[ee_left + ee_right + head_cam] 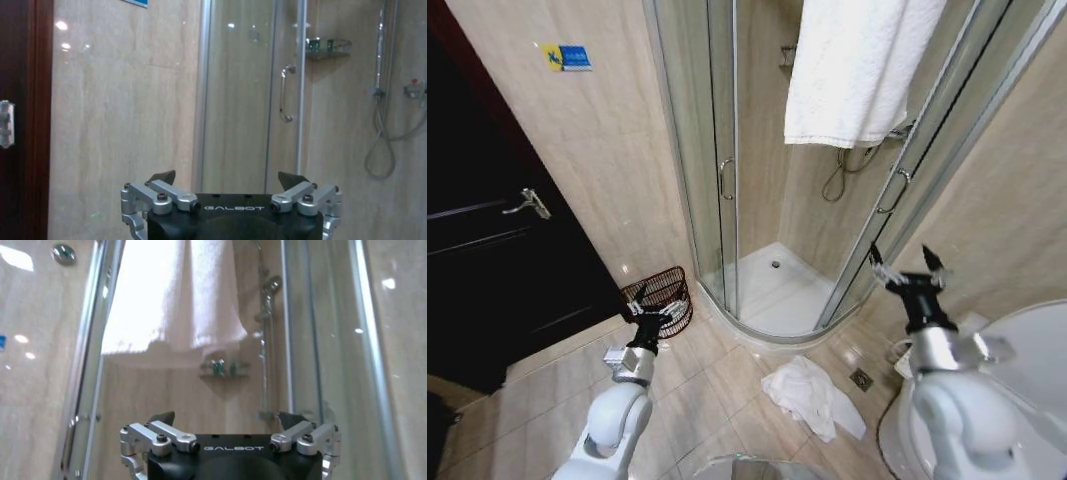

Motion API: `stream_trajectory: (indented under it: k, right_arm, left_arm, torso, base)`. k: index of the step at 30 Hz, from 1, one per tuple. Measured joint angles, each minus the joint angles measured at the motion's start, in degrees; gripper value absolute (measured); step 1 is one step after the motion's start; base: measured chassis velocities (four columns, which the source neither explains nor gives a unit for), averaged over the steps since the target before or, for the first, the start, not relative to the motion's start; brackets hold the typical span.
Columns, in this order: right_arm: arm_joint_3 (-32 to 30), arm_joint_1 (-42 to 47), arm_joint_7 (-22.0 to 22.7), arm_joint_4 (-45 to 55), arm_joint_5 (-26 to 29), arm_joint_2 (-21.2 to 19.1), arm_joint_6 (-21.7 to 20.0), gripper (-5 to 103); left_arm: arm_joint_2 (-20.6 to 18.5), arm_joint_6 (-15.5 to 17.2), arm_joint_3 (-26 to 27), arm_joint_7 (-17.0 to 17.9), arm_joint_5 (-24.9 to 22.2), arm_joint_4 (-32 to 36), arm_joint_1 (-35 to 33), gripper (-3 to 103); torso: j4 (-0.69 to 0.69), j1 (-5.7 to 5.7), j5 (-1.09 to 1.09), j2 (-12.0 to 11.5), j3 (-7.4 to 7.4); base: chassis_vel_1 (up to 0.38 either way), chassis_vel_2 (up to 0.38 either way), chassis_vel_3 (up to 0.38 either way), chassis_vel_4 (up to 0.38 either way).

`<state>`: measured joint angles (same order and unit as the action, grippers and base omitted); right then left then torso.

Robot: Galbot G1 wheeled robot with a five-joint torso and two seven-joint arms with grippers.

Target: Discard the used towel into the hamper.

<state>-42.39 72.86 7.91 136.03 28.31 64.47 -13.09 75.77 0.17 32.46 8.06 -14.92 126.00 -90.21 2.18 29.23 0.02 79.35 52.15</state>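
The left hand, fingers spread and empty, is raised just before the hamper by the door. The right hand, also spread, is held up near the shower glass. The crumpled towel lies on the floor between them, not yet picked up.

Left tool raised, fingers spread, empty; right tool raised higher, fingers spread, empty.
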Motion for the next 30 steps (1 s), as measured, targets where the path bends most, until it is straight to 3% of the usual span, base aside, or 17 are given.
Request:
stream_trajectory:
  k: [3, 4, 7, 8, 11, 16, 22, 30]
  right_arm:
    - [1.6, -8.1, 0.6, -5.1, 5.7, -8.2, 2.1, 100]
    - [1.6, -8.1, 0.6, -5.1, 5.7, -8.2, 2.1, 100]
    - [3.3, -16.8, 0.5, -10.1, 11.0, -15.2, 2.3, 100]
    - [3.3, -16.8, 0.5, -10.1, 11.0, -15.2, 2.3, 100]
    - [8.3, -28.9, 0.4, -14.3, 15.7, -19.0, 2.2, 100]
    - [15.8, -41.1, 1.9, -17.0, 18.1, -20.2, 0.5, 100]
    - [28.7, -59.4, 8.1, -22.2, 20.0, -18.1, -3.0, 100]
    - [30.7, -64.3, 11.1, -26.4, 22.6, -17.7, -4.3, 100]
  left_arm:
    - [0.1, -0.2, 0.8, 0.0, -0.4, -0.4, -0.3, 100]
    - [0.1, -0.2, 0.8, 0.0, -0.4, -0.4, -0.3, 100]
    - [-0.1, -0.7, 2.2, 0.0, -0.5, -1.9, -0.2, 100]
    - [-0.1, -0.7, 2.2, 0.0, -0.5, -1.9, -0.2, 100]
    - [-0.1, -0.7, 2.9, 0.0, -0.4, -2.0, -0.5, 100]
    - [0.3, -0.8, 3.5, 0.0, -0.2, -1.9, -0.9, 100]
    - [0.7, -0.9, 4.2, 0.1, 0.0, -1.3, -1.1, 100]
    - [0.6, -0.9, 4.2, 0.1, 0.0, -0.6, -1.2, 100]
  torso:
    - [0.0, -0.03, 0.01, -0.1, -0.05]
    - [0.0, -0.03, 0.01, -0.1, -0.05]
    - [-0.01, -0.06, 0.0, -0.2, -0.09]
    - [-0.01, -0.06, 0.0, -0.2, -0.09]
    - [-0.02, -0.1, 0.01, -0.2, -0.12]
    - [0.01, -0.12, -0.04, -0.3, -0.15]
    - [0.02, -0.15, -0.05, -0.3, -0.19]
    - [-0.02, -0.18, -0.01, -0.4, -0.22]
  base:
    - [0.0, 0.0, 0.0, 0.0]
    - [0.0, 0.0, 0.0, 0.0]
    - [0.0, 0.0, 0.0, 0.0]
    - [0.0, 0.0, 0.0, 0.0]
    - [0.0, 0.0, 0.0, 0.0]
    - [0.0, 0.0, 0.0, 0.0]
    - [0.0, 0.0, 0.0, 0.0]
    - [0.0, 0.0, 0.0, 0.0]
